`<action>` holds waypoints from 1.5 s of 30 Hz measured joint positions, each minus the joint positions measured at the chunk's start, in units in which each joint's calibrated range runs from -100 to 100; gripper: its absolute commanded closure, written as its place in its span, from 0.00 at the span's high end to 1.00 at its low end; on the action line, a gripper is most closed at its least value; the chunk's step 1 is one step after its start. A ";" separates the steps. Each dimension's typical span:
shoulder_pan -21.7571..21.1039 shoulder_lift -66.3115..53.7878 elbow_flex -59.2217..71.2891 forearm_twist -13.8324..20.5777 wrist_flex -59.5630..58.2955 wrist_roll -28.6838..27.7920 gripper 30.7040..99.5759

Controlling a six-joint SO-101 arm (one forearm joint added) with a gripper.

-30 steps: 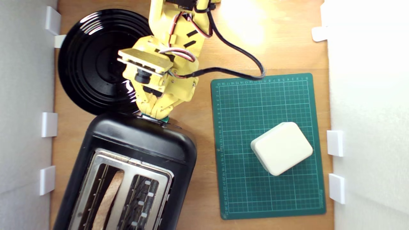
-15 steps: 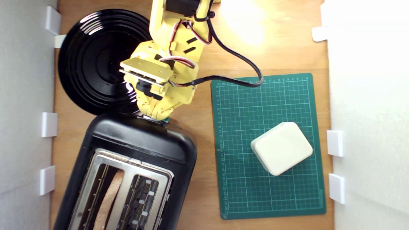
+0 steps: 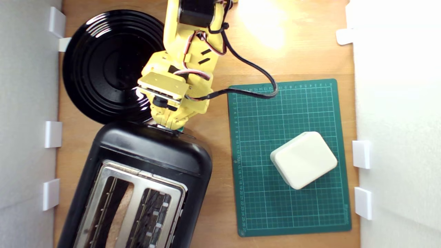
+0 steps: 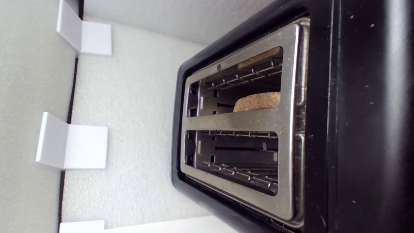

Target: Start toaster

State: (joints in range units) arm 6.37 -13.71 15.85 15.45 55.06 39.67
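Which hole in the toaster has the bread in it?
The slot on the exterior view's left has the bread. The other slot of the toaster shows only wires.

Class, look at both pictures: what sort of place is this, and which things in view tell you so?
Probably a tabletop robot test bench: foam walls fence a wooden board, with a green cutting mat beside a toaster.

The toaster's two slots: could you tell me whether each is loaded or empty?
One loaded, one empty: the toaster holds a bread slice in one slot; the other shows only wire guides.
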 measured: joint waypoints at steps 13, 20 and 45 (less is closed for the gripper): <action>0.09 -1.00 13.81 0.00 -8.68 -0.27 0.01; 0.18 2.67 15.94 0.10 -11.32 -1.40 0.01; 2.53 7.50 19.09 0.00 -19.74 -1.35 0.01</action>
State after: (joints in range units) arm 8.90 -6.21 34.94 15.45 35.32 38.32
